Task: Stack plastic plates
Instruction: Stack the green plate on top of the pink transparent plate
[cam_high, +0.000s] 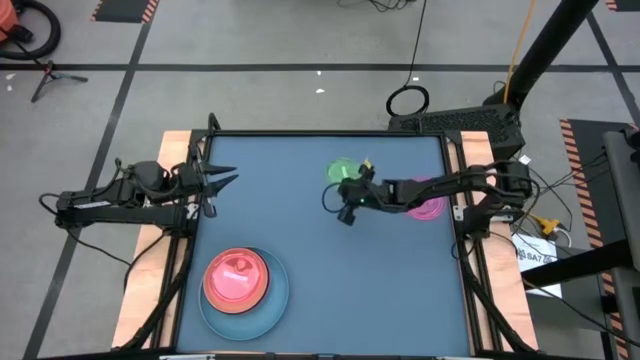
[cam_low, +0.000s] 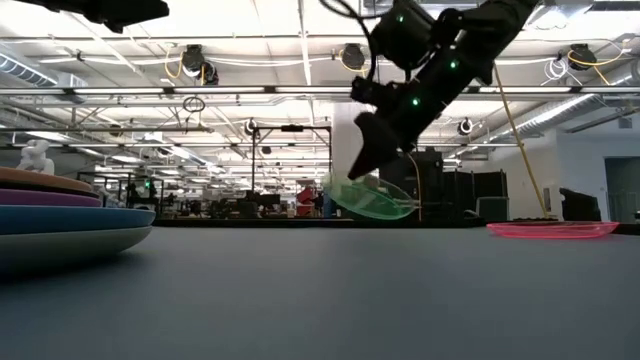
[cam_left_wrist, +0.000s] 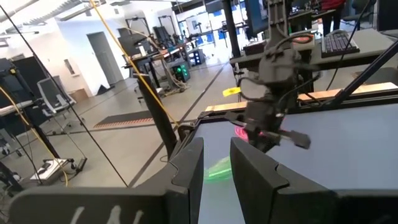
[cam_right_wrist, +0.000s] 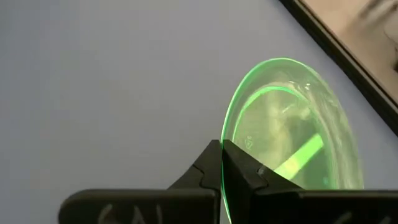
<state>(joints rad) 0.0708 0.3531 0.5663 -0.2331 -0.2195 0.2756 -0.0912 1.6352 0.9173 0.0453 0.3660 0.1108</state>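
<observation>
Pinching the green plate (cam_right_wrist: 292, 134) by its rim, jaws pressed on it, right gripper (cam_high: 352, 192) holds it tilted off the table, prob. for carrying to the stack (cam_high: 243, 285) w/ left gripper (cam_high: 222, 181) parked, fingers slightly spread.

Stack of plates (cam_high: 243, 290): near-left part of the table (cam_high: 330, 290).
Lifted plate (cam_low: 372, 198): off the surface, far centre.
Lone plate (cam_high: 428, 206): flat at the right edge.
</observation>
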